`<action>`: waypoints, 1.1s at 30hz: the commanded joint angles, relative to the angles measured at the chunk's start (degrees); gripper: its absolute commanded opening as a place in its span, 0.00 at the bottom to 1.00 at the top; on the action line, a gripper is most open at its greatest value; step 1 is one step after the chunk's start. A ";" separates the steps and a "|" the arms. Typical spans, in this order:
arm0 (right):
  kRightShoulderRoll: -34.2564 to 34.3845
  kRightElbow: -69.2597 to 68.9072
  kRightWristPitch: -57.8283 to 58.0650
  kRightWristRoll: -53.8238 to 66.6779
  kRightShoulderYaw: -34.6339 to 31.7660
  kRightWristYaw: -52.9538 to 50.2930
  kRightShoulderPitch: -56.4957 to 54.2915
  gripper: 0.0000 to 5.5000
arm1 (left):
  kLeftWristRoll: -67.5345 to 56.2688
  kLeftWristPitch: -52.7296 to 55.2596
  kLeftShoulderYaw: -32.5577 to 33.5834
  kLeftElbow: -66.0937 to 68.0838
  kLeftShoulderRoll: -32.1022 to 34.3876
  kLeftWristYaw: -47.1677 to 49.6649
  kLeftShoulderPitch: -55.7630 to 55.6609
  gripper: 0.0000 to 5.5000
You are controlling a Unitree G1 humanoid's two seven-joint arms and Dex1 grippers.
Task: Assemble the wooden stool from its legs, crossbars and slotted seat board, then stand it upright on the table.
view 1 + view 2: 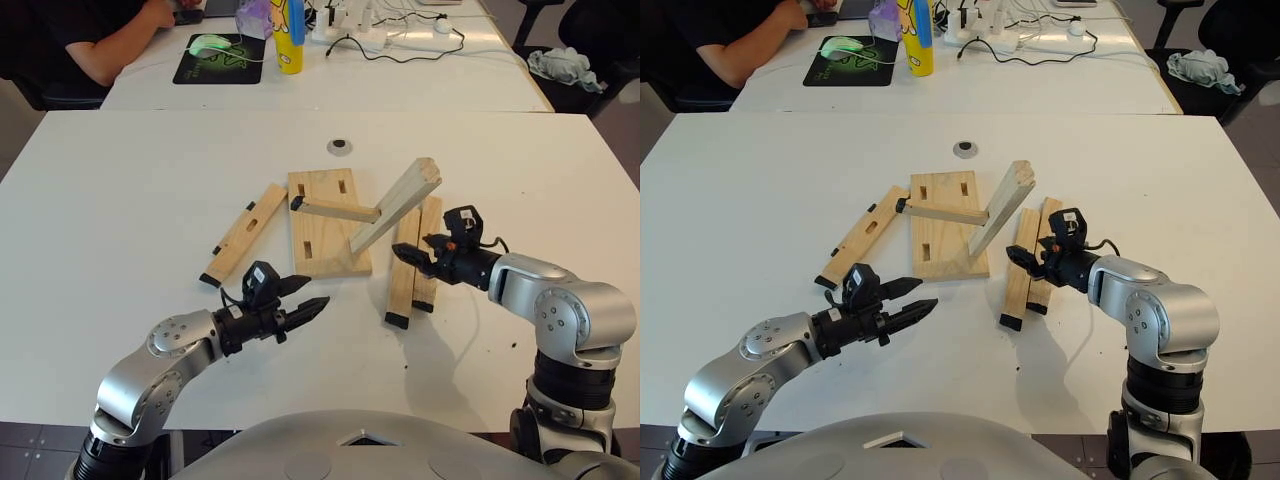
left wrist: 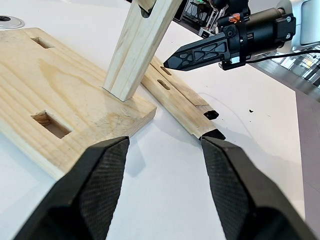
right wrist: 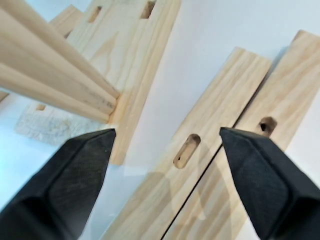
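Nearest us, left gripper (image 1: 314, 294), forearm low, spread toward seat board (image 1: 322, 235); right gripper (image 1: 404, 257) spread over flat legs (image 1: 402, 288).

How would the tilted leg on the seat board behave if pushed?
Likely stiff: the tilted leg looks like solid wood. Probably tips easily: it leans steeply from a corner of the seat board, with one crossbar meeting it.

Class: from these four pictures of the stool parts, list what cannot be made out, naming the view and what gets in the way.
- Seat board, any fourth slot: head views, covered by the tilted leg.
- Whether that leg sits in a slot: left wrist view, its own foot hides the joint.
- Crossbar, its joint with the leg: head views, too small.
- Round dark object: head views, too small to name.
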 commanded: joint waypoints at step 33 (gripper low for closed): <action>-10.73 -2.16 5.65 -4.81 19.86 -8.24 3.96 0.70 | -1.80 1.00 1.87 1.93 0.39 0.58 -2.09 0.49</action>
